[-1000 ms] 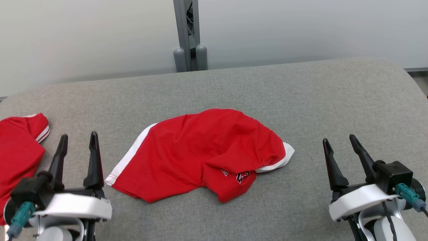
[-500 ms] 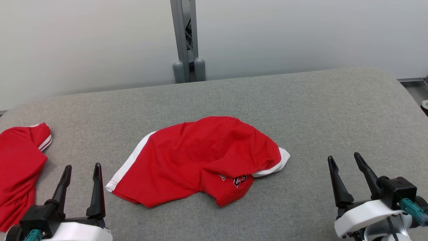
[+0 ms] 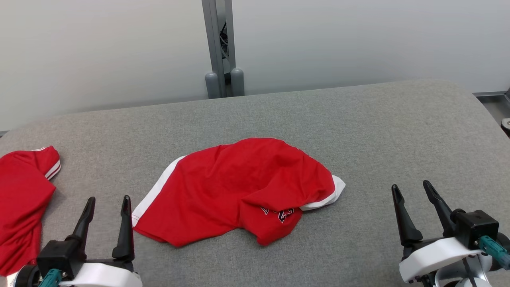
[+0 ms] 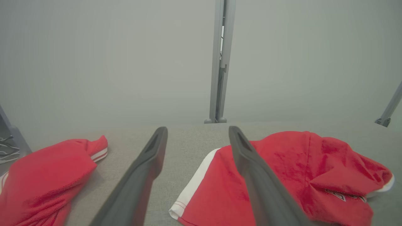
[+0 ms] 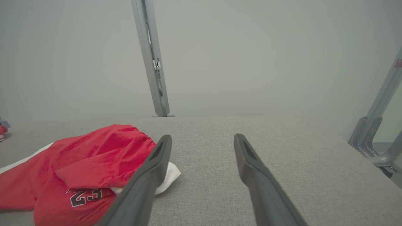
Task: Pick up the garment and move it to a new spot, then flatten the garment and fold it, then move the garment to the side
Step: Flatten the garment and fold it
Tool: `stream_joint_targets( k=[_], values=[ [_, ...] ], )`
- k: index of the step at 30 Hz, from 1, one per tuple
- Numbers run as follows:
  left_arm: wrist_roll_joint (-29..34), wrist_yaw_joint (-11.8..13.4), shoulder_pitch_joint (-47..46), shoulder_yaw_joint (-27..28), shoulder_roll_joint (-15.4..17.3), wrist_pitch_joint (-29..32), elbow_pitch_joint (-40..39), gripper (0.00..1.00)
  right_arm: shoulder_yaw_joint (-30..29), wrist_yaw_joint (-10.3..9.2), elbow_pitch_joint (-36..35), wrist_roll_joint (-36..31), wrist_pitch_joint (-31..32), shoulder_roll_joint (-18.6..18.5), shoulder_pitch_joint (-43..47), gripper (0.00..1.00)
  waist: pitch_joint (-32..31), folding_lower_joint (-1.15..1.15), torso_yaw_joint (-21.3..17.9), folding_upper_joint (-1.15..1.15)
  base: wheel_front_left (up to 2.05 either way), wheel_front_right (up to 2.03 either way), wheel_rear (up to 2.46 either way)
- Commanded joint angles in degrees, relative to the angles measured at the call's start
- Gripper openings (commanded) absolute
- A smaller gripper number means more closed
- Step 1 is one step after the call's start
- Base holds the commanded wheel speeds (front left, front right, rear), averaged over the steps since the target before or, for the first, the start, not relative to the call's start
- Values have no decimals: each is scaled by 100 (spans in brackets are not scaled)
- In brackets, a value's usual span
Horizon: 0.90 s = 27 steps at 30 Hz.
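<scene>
A crumpled red garment with white trim and a dark printed number lies in the middle of the grey padded table. My left gripper hovers open just left of the garment's white-striped edge, with nothing between its fingers. In the left wrist view the garment lies to the right of the left gripper. My right gripper stands open and empty, well to the right of the garment's white corner. In the right wrist view the garment lies to the left of the right gripper.
A second red garment with white stripes lies bunched at the table's left edge, also seen in the left wrist view. A grey metal post rises behind the table against a pale wall. Bare grey surface stretches right of the middle garment.
The head camera tilted, so the whole picture shifted. My left gripper has edged right, closer to the garment's white-striped edge. The right gripper and the garment stay put.
</scene>
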Motion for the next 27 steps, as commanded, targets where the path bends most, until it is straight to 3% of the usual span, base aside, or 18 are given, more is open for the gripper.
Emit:
stream_joint_targets(
  k=[1,5,17,23,27],
  values=[
    [53,-14,-104,-70,12,76,-35,100,0,-2,-40,50,3,-29,-19,100,18,0,2,0,0,0,0],
    [128,-159,-292,-393,-40,337,-105,100,26,-2,-47,55,-9,-29,-58,100,75,0,-12,0,0,0,0],
    [32,-1270,-1053,-1982,-623,1525,678,100,190,-2,45,178,-133,-28,-240,100,512,0,-416,0,0,0,0],
    [61,-1579,-1472,-2308,-868,1721,1450,100,229,-2,150,279,-250,-29,-390,100,812,0,-657,0,0,0,0],
    [82,-1634,-1713,-2365,-976,1686,1908,100,263,-2,223,335,-324,-29,-470,100,907,0,-801,0,0,0,0]
  ],
)
